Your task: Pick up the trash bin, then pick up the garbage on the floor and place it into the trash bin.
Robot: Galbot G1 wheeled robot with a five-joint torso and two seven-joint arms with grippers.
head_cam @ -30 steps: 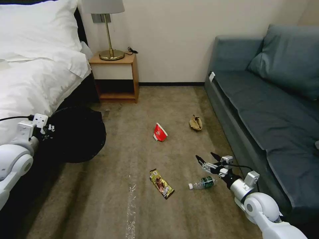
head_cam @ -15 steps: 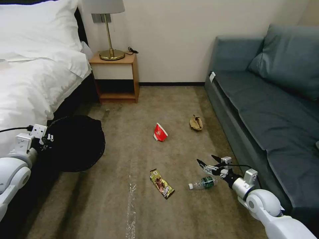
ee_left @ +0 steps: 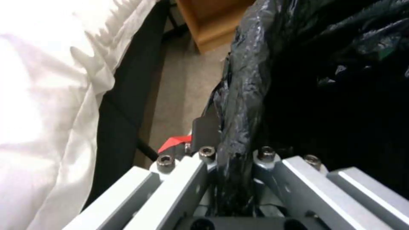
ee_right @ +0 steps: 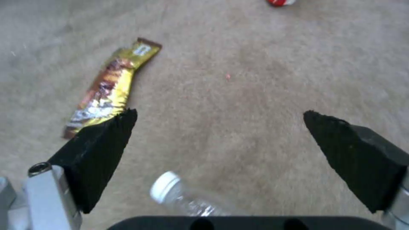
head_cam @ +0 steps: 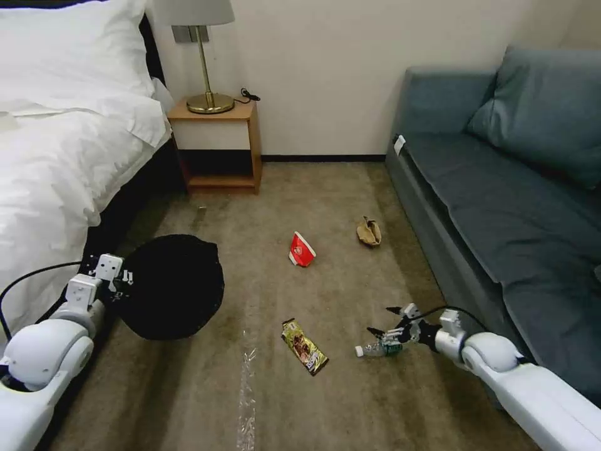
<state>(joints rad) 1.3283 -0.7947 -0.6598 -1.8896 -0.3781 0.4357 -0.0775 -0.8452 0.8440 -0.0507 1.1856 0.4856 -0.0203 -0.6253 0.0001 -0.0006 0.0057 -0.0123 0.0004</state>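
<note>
The trash bin (head_cam: 172, 285), lined with a black bag (ee_left: 298, 80), hangs low beside the bed. My left gripper (head_cam: 122, 279) is shut on its rim, fingers (ee_left: 187, 179) clamped over the crinkly liner. My right gripper (head_cam: 380, 321) is open, low over the carpet, its pads (ee_right: 106, 137) still above the clear green-labelled bottle (head_cam: 375, 349) (ee_right: 179, 195). The gold-brown snack wrapper (head_cam: 304, 346) (ee_right: 111, 89) lies just left of it. Farther off lie the red-and-white carton (head_cam: 302, 249) and the brown paper wad (head_cam: 369, 232).
A white bed (head_cam: 56, 156) borders the left side and a grey-blue sofa (head_cam: 501, 207) the right. A wooden nightstand (head_cam: 219, 144) with a brass lamp stands at the back wall. A strip of clear tape (head_cam: 247, 388) lies on the carpet.
My left arm has carried the bin rightward and nearer, away from the bed. My right gripper has dropped down and slightly left, from high above the bottle to lower above it.
</note>
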